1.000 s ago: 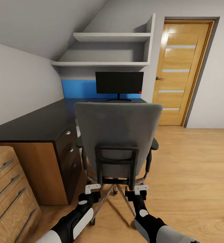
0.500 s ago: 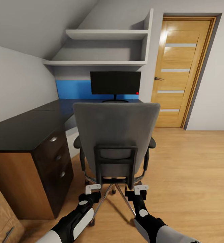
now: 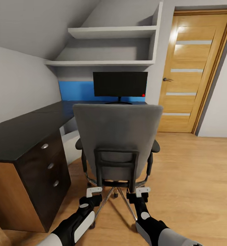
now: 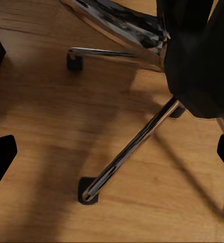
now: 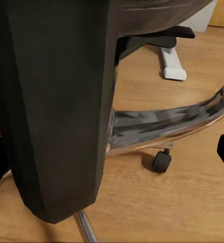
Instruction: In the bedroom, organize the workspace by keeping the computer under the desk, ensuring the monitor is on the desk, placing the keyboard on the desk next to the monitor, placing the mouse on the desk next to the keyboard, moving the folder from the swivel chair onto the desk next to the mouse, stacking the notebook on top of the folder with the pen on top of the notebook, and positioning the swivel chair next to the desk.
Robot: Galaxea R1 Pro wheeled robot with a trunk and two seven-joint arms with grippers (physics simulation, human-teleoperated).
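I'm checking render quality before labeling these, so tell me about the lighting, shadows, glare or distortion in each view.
Head view: wide-angle stretch leans the door and walls outward; bright glare patches on the door's top panel; monitor screen dark with one red dot.
Left wrist view: soft shadows of the swivel chair legs on the wood floor; chrome reflections look smeared.
Right wrist view: near backrest very dark; curved chrome bar blotchy.

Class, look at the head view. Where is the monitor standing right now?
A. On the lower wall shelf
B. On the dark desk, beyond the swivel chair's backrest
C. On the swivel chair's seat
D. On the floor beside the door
B: the monitor stands on its foot on the dark desk, seen above the swivel chair backrest, below the shelves.
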